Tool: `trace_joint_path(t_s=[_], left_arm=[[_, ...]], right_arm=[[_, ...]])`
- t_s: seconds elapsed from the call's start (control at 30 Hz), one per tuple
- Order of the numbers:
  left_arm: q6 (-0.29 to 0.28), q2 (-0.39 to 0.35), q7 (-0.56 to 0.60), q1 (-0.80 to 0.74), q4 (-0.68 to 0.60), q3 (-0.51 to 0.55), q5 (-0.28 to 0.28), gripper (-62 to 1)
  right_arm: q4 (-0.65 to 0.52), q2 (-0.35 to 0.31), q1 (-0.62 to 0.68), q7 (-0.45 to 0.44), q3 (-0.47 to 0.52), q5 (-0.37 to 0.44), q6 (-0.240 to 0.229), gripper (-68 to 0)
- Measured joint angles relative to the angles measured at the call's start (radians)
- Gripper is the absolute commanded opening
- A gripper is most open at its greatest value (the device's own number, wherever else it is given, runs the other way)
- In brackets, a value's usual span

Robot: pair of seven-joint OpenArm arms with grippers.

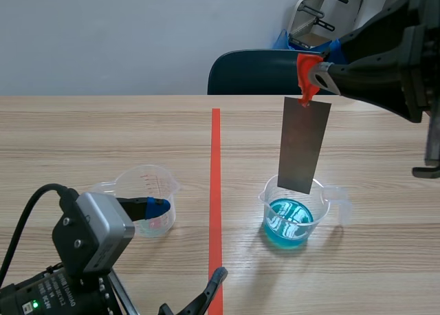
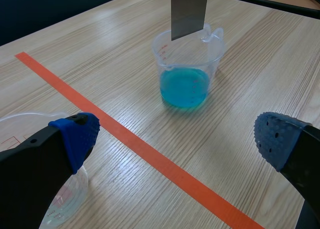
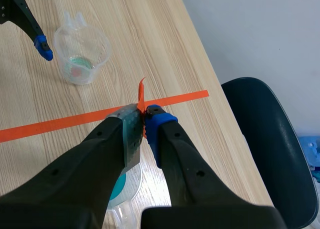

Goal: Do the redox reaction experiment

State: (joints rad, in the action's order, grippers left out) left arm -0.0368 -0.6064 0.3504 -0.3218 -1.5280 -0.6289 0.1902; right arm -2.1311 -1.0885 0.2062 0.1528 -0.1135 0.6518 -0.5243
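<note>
A grey metal strip (image 1: 304, 145) hangs upright from an orange tag (image 1: 307, 74). My right gripper (image 3: 144, 120), raised high, is shut on that tag (image 3: 140, 94). The strip's lower end (image 2: 189, 11) is at about rim height over a clear beaker of blue liquid (image 1: 292, 215), above the liquid (image 2: 185, 86). A second clear beaker (image 1: 146, 198) with a faint tint at its bottom stands left of the tape line. My left gripper (image 2: 177, 139) is open and low, with one blue pad (image 1: 157, 205) beside that beaker and nothing between its fingers.
An orange-red tape line (image 1: 216, 191) runs down the middle of the wooden table. A dark chair (image 1: 261, 71) stands behind the far edge, with a bare wall beyond. The right arm's body (image 1: 392, 60) fills the upper right.
</note>
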Motion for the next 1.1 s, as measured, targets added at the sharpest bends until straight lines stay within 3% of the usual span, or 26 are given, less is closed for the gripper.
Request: trace_joint_path(t_s=[1.1], left_arm=[[0.0, 0.0, 0.0, 0.0, 0.0, 0.0, 0.0, 1.4]], right_arm=[[0.0, 0.0, 0.0, -0.029, 0.0, -0.004, 0.0, -66.7]])
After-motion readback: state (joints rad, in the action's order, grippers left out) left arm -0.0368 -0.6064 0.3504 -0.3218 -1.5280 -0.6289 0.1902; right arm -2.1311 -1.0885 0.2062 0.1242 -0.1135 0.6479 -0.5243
